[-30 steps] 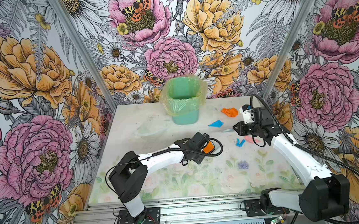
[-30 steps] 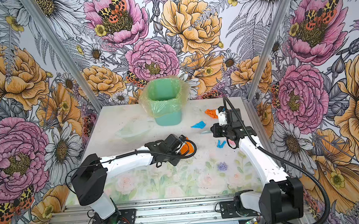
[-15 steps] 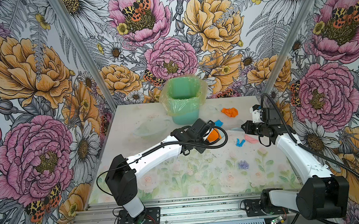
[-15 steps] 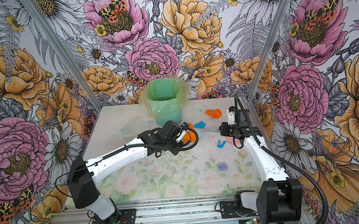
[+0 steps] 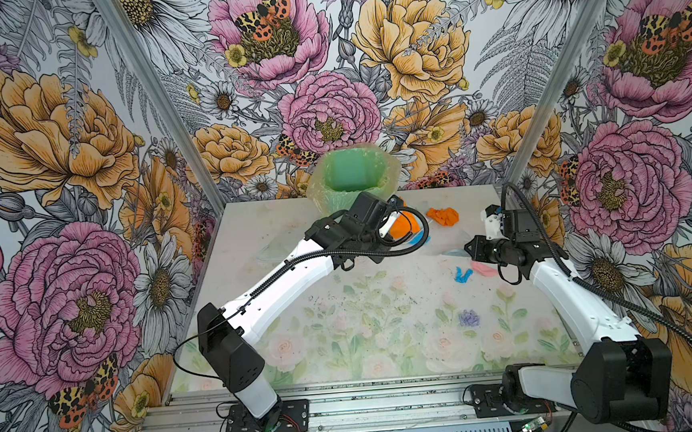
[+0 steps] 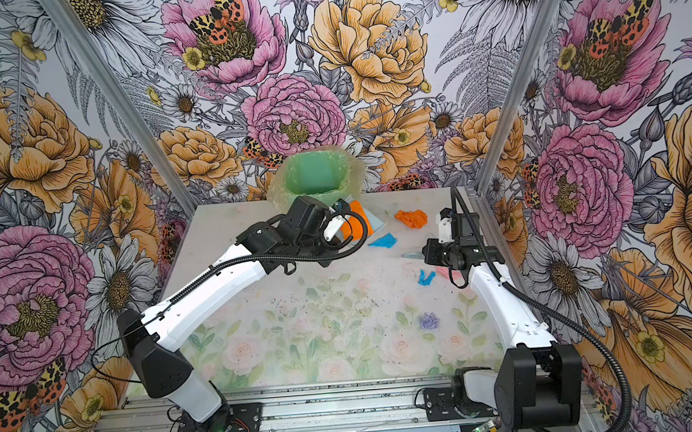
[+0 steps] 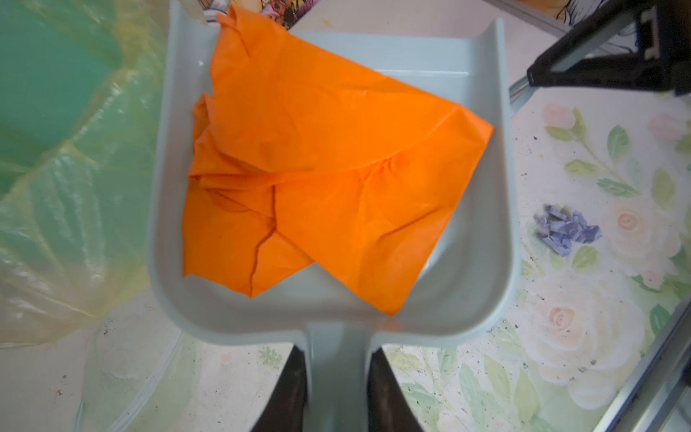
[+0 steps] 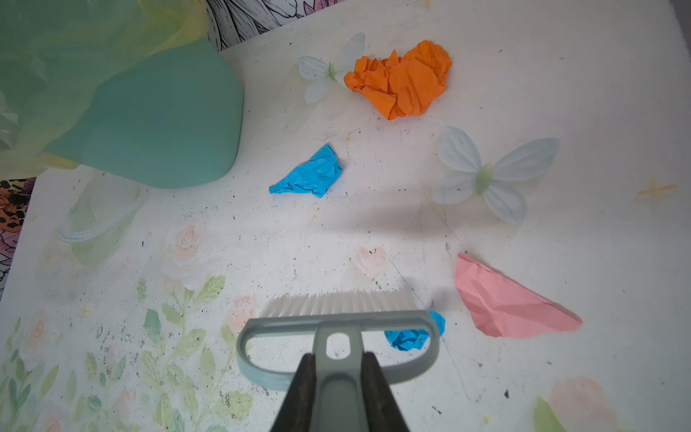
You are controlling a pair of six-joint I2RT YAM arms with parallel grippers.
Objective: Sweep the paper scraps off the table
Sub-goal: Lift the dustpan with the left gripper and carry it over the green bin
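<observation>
Silver rails (image 5: 369, 394) are running along the near edge of the table (image 5: 386, 335). Farther in, toward the right edge, two of the paper scraps (image 5: 463, 274) are lying close together. One is a small blue scrap (image 8: 407, 336), partly hiding behind one end of the brush (image 8: 336, 321). The other is a pink scrap (image 8: 512, 306), lying flat just beside it on the side nearer the right edge.

The right gripper (image 8: 338, 370) is clamping its jaws tight on the brush's grey handle. The white bristles (image 8: 336, 299) are pointing toward the far edge, low over the table; whether they are touching it I cannot tell. Beyond the brush, a larger blue scrap (image 8: 308, 174) is lying in the far half of the table, well apart from the bristles.

Past it, the left gripper (image 7: 336, 359) is squeezing the handle of the grey dustpan (image 7: 475, 262), jaws closed on it, and is holding the pan just beside the green bin (image 5: 354, 174). A wide orange sheet (image 7: 329, 168), creased, is lying inside the pan and covering most of its floor. A crumpled orange wad (image 5: 443, 216) is sitting on the table between the pan and the right edge, toward the far right corner. The bin, lined with a thin yellowish bag (image 7: 74, 187), is standing at the middle of the far edge.
</observation>
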